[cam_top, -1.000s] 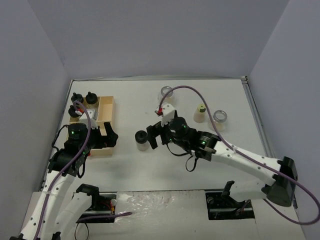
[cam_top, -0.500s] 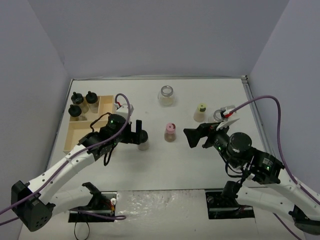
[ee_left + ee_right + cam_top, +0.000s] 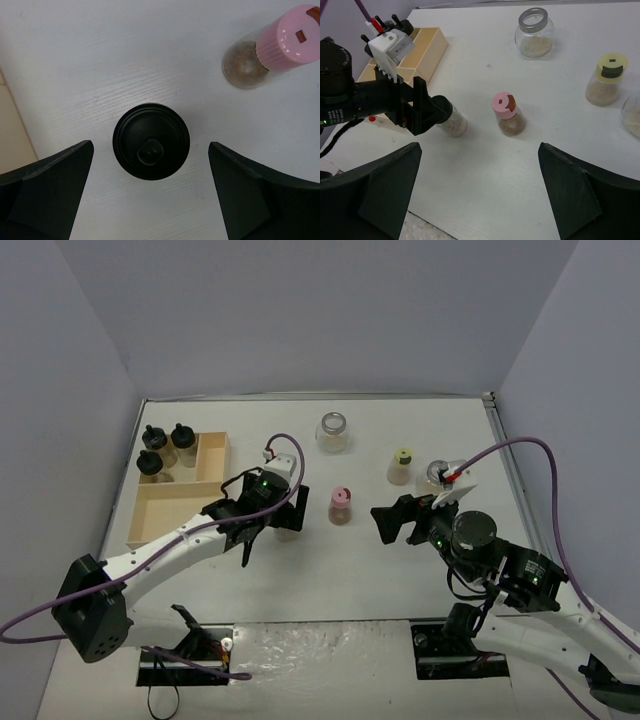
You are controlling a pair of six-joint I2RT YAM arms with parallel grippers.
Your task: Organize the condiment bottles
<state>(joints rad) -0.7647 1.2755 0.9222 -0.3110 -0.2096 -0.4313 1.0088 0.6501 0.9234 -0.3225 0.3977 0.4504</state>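
Note:
A black-capped jar (image 3: 135,131) stands on the table between the open fingers of my left gripper (image 3: 150,145), untouched by either finger. From above, the left gripper (image 3: 281,521) covers most of this jar (image 3: 288,532). The pink-capped jar (image 3: 340,505) stands just right of it. The yellow-green-capped jar (image 3: 401,465) and a wide silver-lidded jar (image 3: 333,430) stand farther back. A second wide jar (image 3: 439,472) is partly hidden behind my right arm. Three black-capped jars (image 3: 165,448) stand in the wooden tray (image 3: 180,502). My right gripper (image 3: 385,523) is open and empty, right of the pink-capped jar (image 3: 506,112).
The tray sits at the left of the table; its long front compartment (image 3: 170,520) and right compartment (image 3: 212,458) hold nothing. The left arm (image 3: 385,102) lies low between the tray and the middle jars. Grey walls enclose the table on three sides.
My right gripper has pulled back to the right, away from the black-capped jar. My left arm has swung from the tray to that jar and now straddles it with open fingers.

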